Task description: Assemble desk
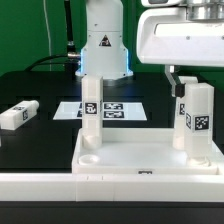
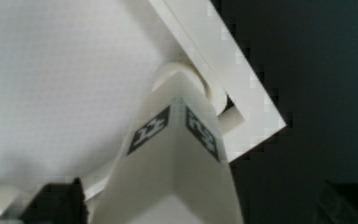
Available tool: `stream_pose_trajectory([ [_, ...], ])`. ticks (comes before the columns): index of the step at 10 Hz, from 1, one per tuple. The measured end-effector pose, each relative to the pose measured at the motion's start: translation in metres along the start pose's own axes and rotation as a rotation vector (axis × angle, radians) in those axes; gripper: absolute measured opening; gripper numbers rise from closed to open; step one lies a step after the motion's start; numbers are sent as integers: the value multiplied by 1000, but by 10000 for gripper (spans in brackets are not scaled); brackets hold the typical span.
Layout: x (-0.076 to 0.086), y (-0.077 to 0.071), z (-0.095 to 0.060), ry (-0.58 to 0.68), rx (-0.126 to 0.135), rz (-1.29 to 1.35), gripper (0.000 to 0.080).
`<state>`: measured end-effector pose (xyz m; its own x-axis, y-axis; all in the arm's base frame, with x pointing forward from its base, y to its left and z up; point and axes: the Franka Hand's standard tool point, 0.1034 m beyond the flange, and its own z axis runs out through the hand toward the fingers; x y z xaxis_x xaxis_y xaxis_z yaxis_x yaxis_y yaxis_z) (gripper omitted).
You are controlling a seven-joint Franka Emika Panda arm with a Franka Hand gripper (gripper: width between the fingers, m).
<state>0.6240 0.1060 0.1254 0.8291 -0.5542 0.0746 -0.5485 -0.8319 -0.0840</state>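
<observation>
Three legs stand upright on the top (image 1: 135, 152) in the exterior view, their long axes vertical. The left leg (image 1: 91, 112) is at the far corner on the view's left and the right leg (image 1: 196, 125) at the near corner on the view's right, with another behind it, each showing tags toward the camera. The top lies flat on the black desk (image 1: 40, 140), open side up, its long axis running across the view; a bare round socket (image 1: 88, 157) shows at its near left corner. A loose leg (image 1: 18, 116) lies on its side well apart to the view's left, its long axis angled slightly away. The marker board (image 1: 118, 108) lies behind the top and a rail (image 1: 60, 186) runs along the front. The gripper (image 1: 192, 88) is at the right leg's upper end with one dark finger (image 1: 174, 84) against its side. The other finger is hidden, so I cannot tell whether it is pinching. The view's right edge cuts off the gripper body. In the wrist view, the right leg meets a corner of the top, two tags on adjoining faces. The joint is blurred, and two dark fingertips show at the frame's edge.
</observation>
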Motion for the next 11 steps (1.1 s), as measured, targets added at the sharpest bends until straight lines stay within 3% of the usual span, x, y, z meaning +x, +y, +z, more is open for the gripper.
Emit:
stream_pose_trajectory([
  [7, 3, 4, 0, 11, -34, -510, 649],
  [9, 4, 5, 0, 12, -39, -544, 623],
  [10, 4, 5, 0, 12, -39, -542, 451],
  [11, 4, 5, 0, 12, -38, -542, 451],
])
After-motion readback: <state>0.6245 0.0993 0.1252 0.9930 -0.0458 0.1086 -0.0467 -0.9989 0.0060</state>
